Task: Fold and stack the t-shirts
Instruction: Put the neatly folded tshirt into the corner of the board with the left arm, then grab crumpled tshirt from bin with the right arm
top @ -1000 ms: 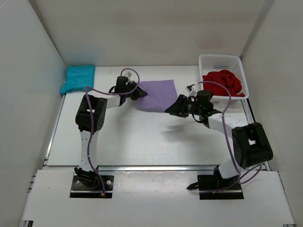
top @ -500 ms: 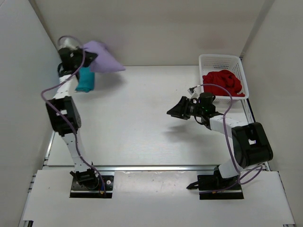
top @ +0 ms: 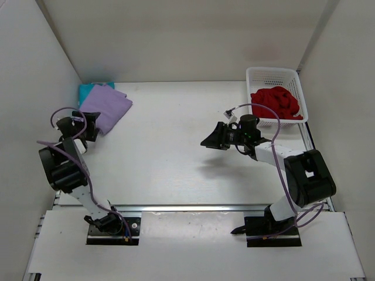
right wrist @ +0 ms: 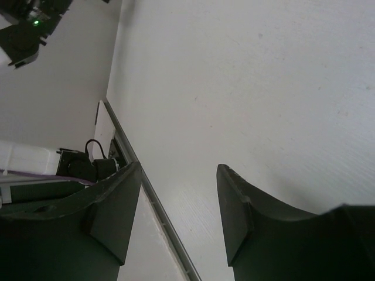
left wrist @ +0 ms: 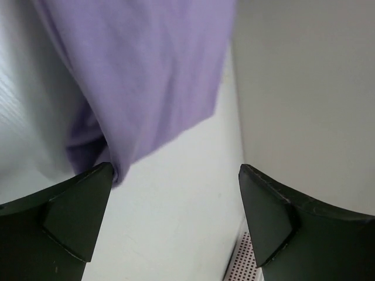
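Observation:
The folded lavender t-shirt (top: 106,108) lies on the teal t-shirt (top: 87,89) in the back left corner, covering most of it. My left gripper (top: 94,130) sits just at the lavender shirt's near edge, jaws wide open and holding nothing. In the left wrist view, the lavender cloth (left wrist: 146,76) hangs in front of the left gripper (left wrist: 176,170), its lower edge reaching the left finger's tip. The red t-shirt (top: 275,100) lies crumpled in the white basket (top: 274,73) at the back right. My right gripper (top: 210,139) hovers open over the table's middle right; in its own view, the right gripper (right wrist: 179,170) is empty.
White walls close in the table on the left, back and right. The basket's lattice corner (left wrist: 241,263) shows at the bottom of the left wrist view. A metal rail (right wrist: 149,199) runs along the table's near edge.
My left arm swung the lavender t-shirt from the table's middle up to the back left corner and let it go on the teal one; its jaws opened wide. The right gripper barely shifted.

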